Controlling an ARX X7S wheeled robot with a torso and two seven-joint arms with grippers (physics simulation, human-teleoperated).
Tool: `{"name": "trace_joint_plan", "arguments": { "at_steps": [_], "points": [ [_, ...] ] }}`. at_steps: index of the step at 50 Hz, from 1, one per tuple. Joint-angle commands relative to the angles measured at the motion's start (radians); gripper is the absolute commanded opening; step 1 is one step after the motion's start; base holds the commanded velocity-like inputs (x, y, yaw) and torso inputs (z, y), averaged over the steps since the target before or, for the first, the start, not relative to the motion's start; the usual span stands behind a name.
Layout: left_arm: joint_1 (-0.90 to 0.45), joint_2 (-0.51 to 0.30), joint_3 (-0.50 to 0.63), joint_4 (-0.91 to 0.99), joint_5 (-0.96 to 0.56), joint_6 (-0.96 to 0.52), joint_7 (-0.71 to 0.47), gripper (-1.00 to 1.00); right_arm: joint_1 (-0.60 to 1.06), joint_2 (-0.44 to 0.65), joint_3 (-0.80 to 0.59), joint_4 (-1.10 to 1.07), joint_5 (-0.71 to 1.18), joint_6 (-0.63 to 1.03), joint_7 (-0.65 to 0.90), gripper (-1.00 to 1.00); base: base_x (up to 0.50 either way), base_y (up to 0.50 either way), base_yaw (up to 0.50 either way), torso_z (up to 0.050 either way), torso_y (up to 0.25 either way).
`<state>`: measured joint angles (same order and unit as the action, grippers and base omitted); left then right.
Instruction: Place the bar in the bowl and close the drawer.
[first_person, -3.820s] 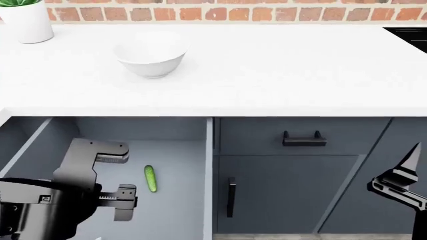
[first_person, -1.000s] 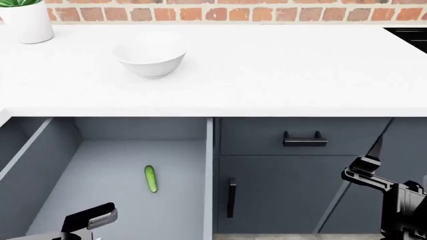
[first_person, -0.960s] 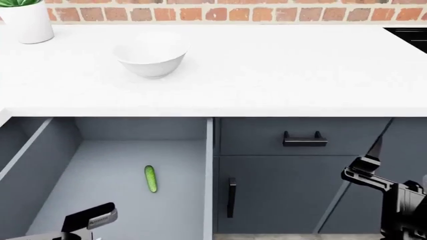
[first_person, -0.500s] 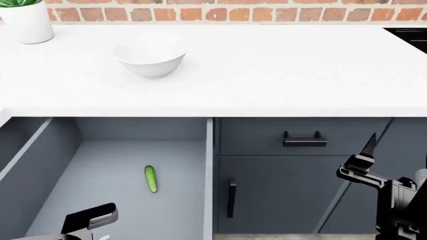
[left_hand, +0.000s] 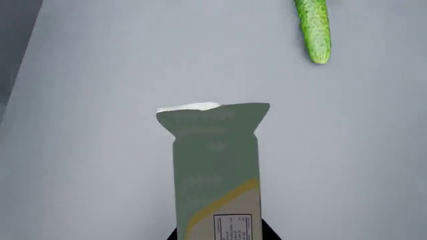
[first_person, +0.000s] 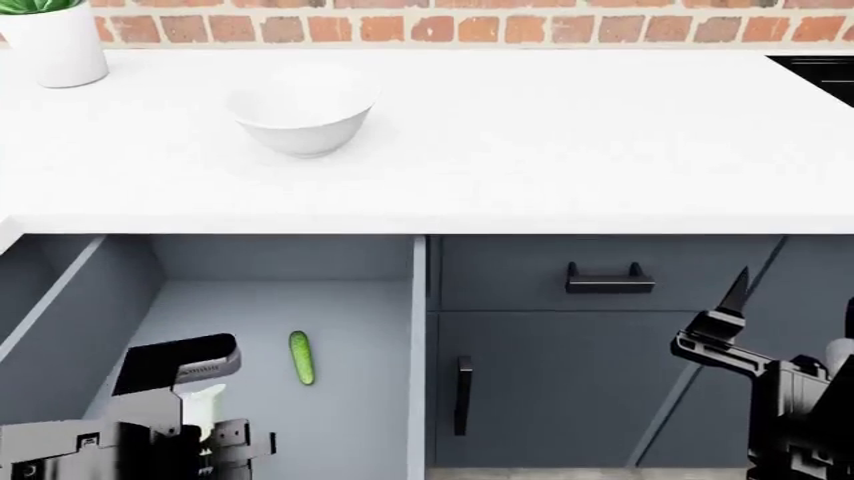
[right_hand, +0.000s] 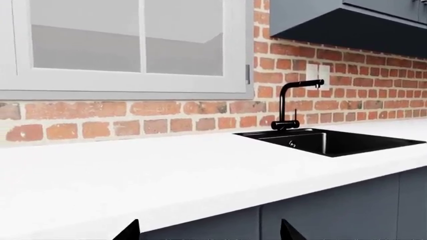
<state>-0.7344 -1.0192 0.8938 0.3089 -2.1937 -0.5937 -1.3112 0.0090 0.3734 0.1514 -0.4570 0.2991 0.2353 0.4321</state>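
Observation:
The drawer stands pulled open at the lower left, with a light grey floor. My left gripper is inside it and is shut on the bar, a flat wrapped piece with a yellow stripe and a cream end, held above the drawer floor. In the head view the bar shows only as a pale patch between the fingers. The white bowl sits empty on the counter, beyond the drawer. My right gripper is open and empty in front of the right cabinet, and it also shows in the right wrist view.
A green cucumber lies on the drawer floor right of my left gripper, and shows in the left wrist view. A white plant pot stands at the counter's back left. A closed drawer handle and a door handle lie to the right. A black sink lies far right.
My left gripper has risen inside the drawer with the bar in it. My right gripper has drifted slightly left and up.

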Motion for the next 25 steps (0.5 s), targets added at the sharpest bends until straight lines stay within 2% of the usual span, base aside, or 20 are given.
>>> {"name": "trace_joint_plan", "arguments": {
  "at_steps": [1,12,19,25],
  "points": [
    [-0.160,-0.007,-0.047,0.082,0.046,-0.055,-0.057,-1.00,-0.007,-0.004,0.002,0.015,0.001,-0.024,-0.002,1.00,0.00,0.00,0.00,0.000,0.000],
    [-0.398,0.037,-0.080,0.134,0.150,-0.187,-0.108,-1.00,-0.010,-0.006,0.002,0.015,-0.002,-0.034,0.003,1.00,0.00,0.00,0.00,0.000,0.000],
    [-0.504,0.095,-0.126,0.155,0.307,-0.209,-0.017,-1.00,0.004,-0.010,-0.008,0.030,-0.010,-0.041,0.007,1.00,0.00,0.00,0.00,0.000,0.000],
    [-0.563,0.144,-0.151,0.089,0.362,-0.189,0.026,-1.00,0.037,-0.011,-0.018,0.059,-0.021,-0.043,0.012,1.00,0.00,0.00,0.00,0.000,0.000]
  ]
}}
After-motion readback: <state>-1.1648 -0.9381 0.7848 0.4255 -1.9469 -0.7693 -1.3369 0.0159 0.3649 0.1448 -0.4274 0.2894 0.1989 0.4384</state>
